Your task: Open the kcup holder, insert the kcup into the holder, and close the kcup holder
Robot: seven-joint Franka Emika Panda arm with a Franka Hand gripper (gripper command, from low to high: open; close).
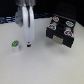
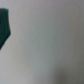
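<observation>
Near the middle of the white table [image 1: 45, 65], the gripper [image 1: 28, 46] hangs fingertips down just above the surface — whether its fingers are spread or pressed together cannot be told. Just to the exterior view's left of it stands the kcup [image 1: 16, 46], green top up, apart from the fingers. Well off to the right sits the kcup holder [image 1: 61, 34], round pods [image 1: 62, 26] on its top.

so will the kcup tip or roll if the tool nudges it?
Probably. The kcup stands upright on the white table, small and short, so likely light and easily knocked over. Its round body would likely roll once down.
</observation>
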